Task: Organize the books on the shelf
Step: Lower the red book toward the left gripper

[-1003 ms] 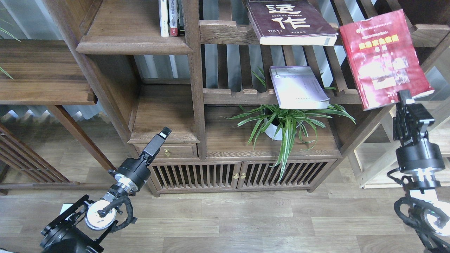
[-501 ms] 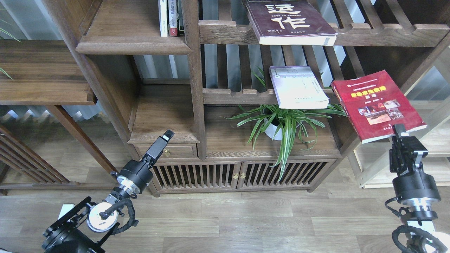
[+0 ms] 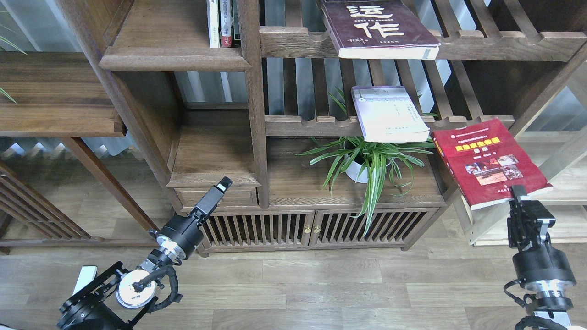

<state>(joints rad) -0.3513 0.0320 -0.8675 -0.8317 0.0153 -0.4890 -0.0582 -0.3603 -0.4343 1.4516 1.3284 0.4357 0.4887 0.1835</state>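
Observation:
My right gripper (image 3: 518, 193) is shut on the near edge of the bright red book (image 3: 488, 160), which hangs tilted in the air to the right of the bookcase, below the middle rack. The maroon book (image 3: 378, 27) with white characters lies on the upper slatted rack, jutting over its front rail. On the middle slatted rack rests the pale lavender book (image 3: 390, 114), also overhanging. The solid dark-brown shelf (image 3: 174, 58) is at the upper left. My left gripper (image 3: 224, 185) points up in front of the small drawer, holding nothing; its fingers cannot be told apart.
Slim white and red volumes (image 3: 222, 23) stand at the shelf's right end. A potted spider plant (image 3: 367, 165) sits on the cabinet top under the lavender book. A light pine frame (image 3: 486, 224) stands behind the red book. A lower solid board (image 3: 213, 178) lies above the drawer.
My right gripper has come down and slightly left with the red book, which dropped from the top rack's height to below the middle rack and now lies flatter. The left arm shifted slightly right and down.

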